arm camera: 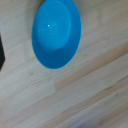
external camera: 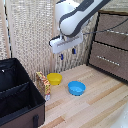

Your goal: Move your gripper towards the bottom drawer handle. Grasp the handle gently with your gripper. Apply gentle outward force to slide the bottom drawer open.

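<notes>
A big black fabric case (external camera: 17, 95) sits nearest, boxy and soft-walled, its lid open and a small loop handle on its front. Just beside it stands a slim patterned box (external camera: 44, 84); its print is too blurred to read. Past that, a round yellow bowl (external camera: 54, 78) and a smooth, glossy blue bowl (external camera: 76, 88) rest apart on the pale wood-plank bench (external camera: 95, 107), with bare planks open around them. The wrist view shows the blue bowl (arm camera: 56, 32) from above.

The claw (external camera: 67, 52) hangs high over the bowls, its two short dark fingers apart and holding nothing. Behind is a woven wicker screen (external camera: 30, 35). At the exterior view's right, the dark brown bottom drawer (external camera: 111, 60) is shut, its thin silver bottom drawer handle (external camera: 108, 59) well apart from the claw.
</notes>
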{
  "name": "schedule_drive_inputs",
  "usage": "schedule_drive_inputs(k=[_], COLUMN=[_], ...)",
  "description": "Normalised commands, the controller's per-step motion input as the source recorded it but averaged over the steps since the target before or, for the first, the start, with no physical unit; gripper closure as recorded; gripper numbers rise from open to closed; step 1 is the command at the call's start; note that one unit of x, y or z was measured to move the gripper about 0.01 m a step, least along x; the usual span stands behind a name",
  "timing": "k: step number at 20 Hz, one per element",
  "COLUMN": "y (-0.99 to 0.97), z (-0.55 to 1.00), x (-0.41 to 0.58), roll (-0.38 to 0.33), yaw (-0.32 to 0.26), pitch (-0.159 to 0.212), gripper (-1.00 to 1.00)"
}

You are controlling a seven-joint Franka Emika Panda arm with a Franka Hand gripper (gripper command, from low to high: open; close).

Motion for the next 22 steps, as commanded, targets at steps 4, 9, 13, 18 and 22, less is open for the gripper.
schedule_drive_inputs(k=[4, 9, 13, 18, 22], y=[-0.27, -0.26, -0.23, -0.22, -0.21], z=[-0.06, -0.16, -0.21, -0.22, -0.22], x=[0.02, 0.0, 0.004, 0.005, 0.009], roll=[-0.356, -0.364, -0.374, -0.375, -0.375], yaw=[0.097, 0.113, 0.117, 0.119, 0.118], pitch=[0.0, 0.019, 0.045, 0.06, 0.065], gripper=[-1.0, -1.0, -1.0, -1.0, -1.0])
